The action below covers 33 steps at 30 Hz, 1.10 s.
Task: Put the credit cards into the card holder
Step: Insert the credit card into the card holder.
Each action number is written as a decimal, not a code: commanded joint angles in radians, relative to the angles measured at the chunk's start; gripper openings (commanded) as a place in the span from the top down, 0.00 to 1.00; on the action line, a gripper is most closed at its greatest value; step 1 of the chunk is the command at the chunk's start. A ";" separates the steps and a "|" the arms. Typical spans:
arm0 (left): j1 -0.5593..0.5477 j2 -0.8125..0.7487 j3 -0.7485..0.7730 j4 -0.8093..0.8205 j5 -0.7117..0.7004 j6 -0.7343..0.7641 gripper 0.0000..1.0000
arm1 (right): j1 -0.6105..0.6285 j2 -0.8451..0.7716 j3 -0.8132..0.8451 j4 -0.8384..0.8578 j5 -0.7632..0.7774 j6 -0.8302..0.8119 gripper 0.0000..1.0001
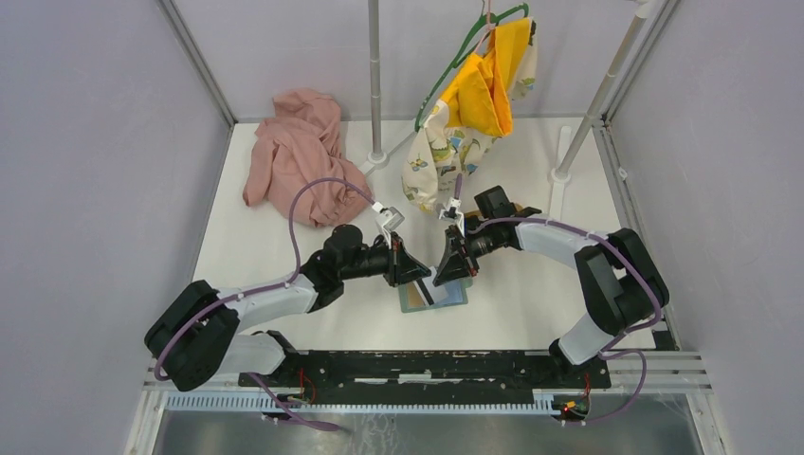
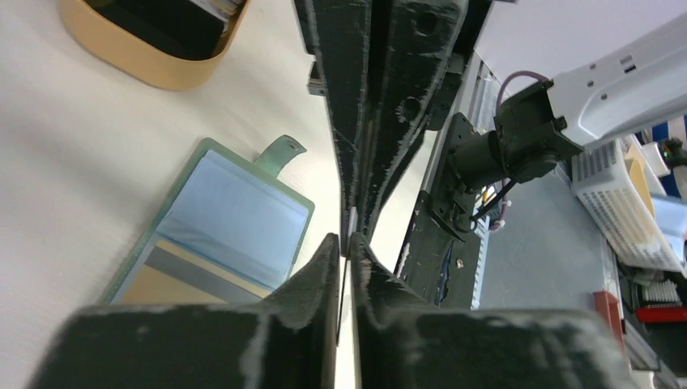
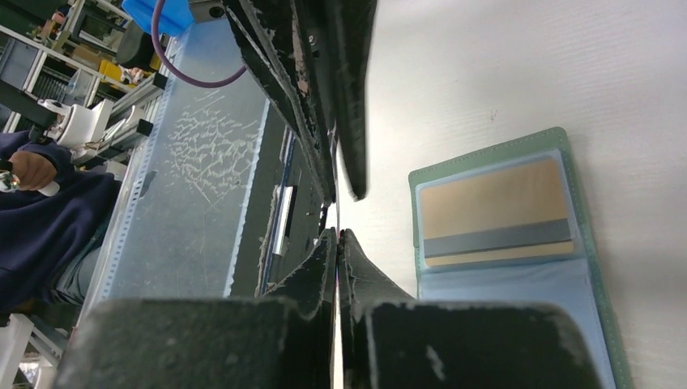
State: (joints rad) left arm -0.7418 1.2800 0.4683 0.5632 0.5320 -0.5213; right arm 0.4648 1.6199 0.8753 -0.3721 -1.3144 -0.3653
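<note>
Left gripper (image 2: 344, 243): there it was, clamped tight over the card holder (image 3: 518, 312), with a thin pale edge pinched between its tips.
Right gripper (image 3: 338, 237): pressed shut as well, tip to tip with its partner above the card holder, and the same thin edge ran between its fingers.
Held card (image 1: 427, 289): seen edge-on from both wrists, so I couldn't read its face. From above it showed as a slanted white card with a dark stripe just over the card holder, gripped from both sides.
Card holder: lay open and flat on the table directly under the two grippers, pale blue sleeves up and its tab sticking out at one end.
Stowed card (image 3: 490, 203): a tan one with a grey stripe, already tucked in a sleeve of the card holder.
Wooden tray (image 2: 138, 57): sat beyond the tab end of the card holder, apart from it, with dark items inside.
How it would handle: I judged the card light, stiff and slick, so an easy one to let skid. Best pinched at one short end, leaving the leading edge free for the sleeve mouth.
Watch-out: the card holder looked soft and light, and I thought it might slide unless one arm pinned it.
</note>
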 commanded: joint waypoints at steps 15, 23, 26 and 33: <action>0.007 -0.229 -0.159 -0.126 -0.295 -0.093 0.57 | -0.152 -0.264 -0.454 0.861 0.441 0.870 1.00; 0.008 -0.162 -0.187 -0.082 -0.360 -0.158 0.66 | -0.100 -0.248 -0.523 0.953 0.560 0.996 1.00; 0.006 -0.127 -0.197 -0.056 -0.363 -0.171 0.68 | -0.081 -0.225 -0.524 0.954 0.572 0.981 1.00; 0.004 -0.048 -0.213 -0.007 -0.368 -0.177 0.72 | -0.043 -0.185 -0.522 0.957 0.587 0.993 1.00</action>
State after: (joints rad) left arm -0.7364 1.2007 0.2623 0.4713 0.1844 -0.6609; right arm 0.4053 1.4239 0.3508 0.5259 -0.7601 0.6033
